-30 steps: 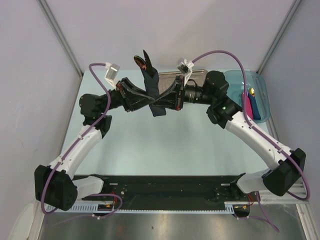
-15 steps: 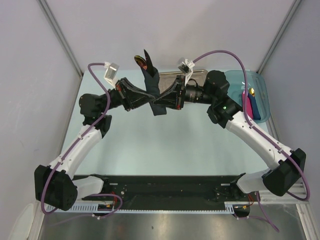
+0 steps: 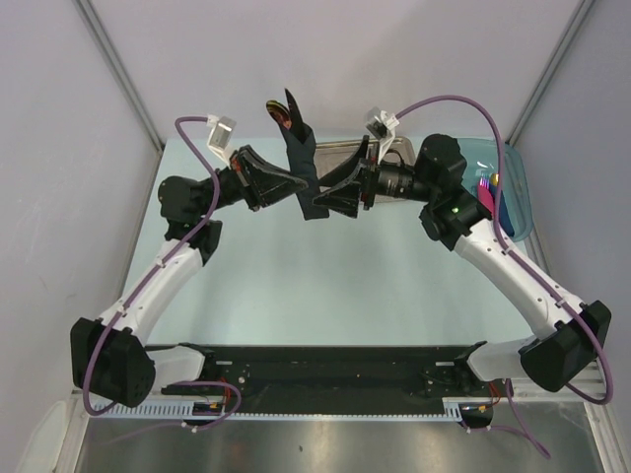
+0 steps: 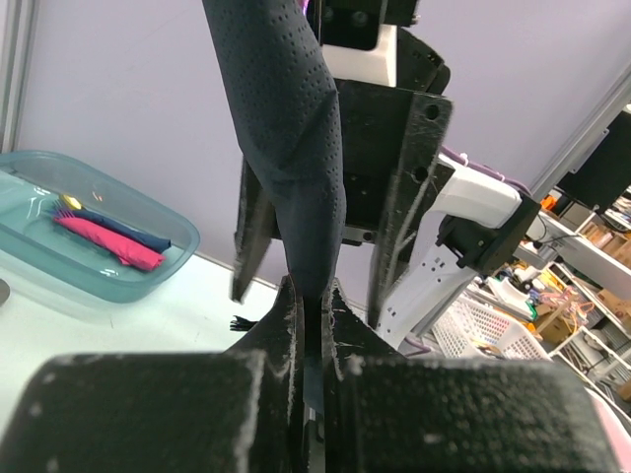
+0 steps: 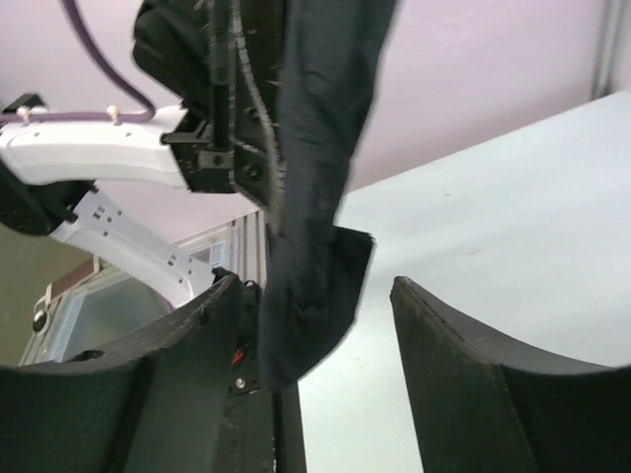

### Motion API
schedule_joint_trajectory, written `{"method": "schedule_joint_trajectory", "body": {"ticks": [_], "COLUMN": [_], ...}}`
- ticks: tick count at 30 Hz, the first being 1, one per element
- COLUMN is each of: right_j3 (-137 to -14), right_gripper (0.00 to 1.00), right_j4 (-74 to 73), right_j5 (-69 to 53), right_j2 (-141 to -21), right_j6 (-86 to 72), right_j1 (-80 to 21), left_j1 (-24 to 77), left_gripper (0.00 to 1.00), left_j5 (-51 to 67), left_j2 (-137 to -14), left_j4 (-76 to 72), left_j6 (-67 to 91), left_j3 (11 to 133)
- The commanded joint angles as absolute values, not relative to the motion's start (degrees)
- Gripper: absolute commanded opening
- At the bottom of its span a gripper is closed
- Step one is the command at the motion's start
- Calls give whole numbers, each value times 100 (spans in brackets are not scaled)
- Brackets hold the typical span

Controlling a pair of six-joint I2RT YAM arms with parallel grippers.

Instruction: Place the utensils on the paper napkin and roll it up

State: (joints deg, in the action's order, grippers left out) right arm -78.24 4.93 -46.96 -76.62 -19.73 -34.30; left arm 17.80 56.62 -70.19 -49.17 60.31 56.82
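"So where was the paper napkin (image 3: pixel 301 168)?"

"Rolled around the utensils (image 3: pixel 283 113), upright in the air over the table's (image 3: pixel 325 286) far edge, near its middle. Their ends stuck out of the top."

"And the jaws?"

"The left gripper (image 3: pixel 294 191) was clamped tight on the roll. The right gripper (image 3: pixel 330 192) stood wide, one finger on each side of the roll's lower end. I couldn't tell whether either touched it."

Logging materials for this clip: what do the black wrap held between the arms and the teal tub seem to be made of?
The paper napkin looks like matte black embossed paper: a fine dotted texture and soft creases, though thin fabric cannot be ruled out. The tub seems to be translucent teal plastic: smooth, rounded, see-through walls.
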Motion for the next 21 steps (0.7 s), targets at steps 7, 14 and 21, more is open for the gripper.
{"method": "schedule_joint_trajectory", "body": {"ticks": [7, 14, 21], "right_j3": [-7875, -7911, -7972], "right_gripper": [72, 70, 48], "right_j4": [1571, 1749, 1942], "right_j5": [-4421, -4439, -4544], "right_j2": [-7716, -7989, -8174], "right_j6": [-3198, -3533, -3560], "right_j1": [-3243, -3349, -3392], "left_j1": [1740, 1784, 1793], "left_gripper": [0, 0, 0], "left_j5": [5107, 4782, 4614], "left_j2": [-7260, -7365, -7374], "left_j4": [-5493, -5774, -5853], "left_j6": [6029, 6161, 6249], "left_j3": [6091, 6056, 6029]}}
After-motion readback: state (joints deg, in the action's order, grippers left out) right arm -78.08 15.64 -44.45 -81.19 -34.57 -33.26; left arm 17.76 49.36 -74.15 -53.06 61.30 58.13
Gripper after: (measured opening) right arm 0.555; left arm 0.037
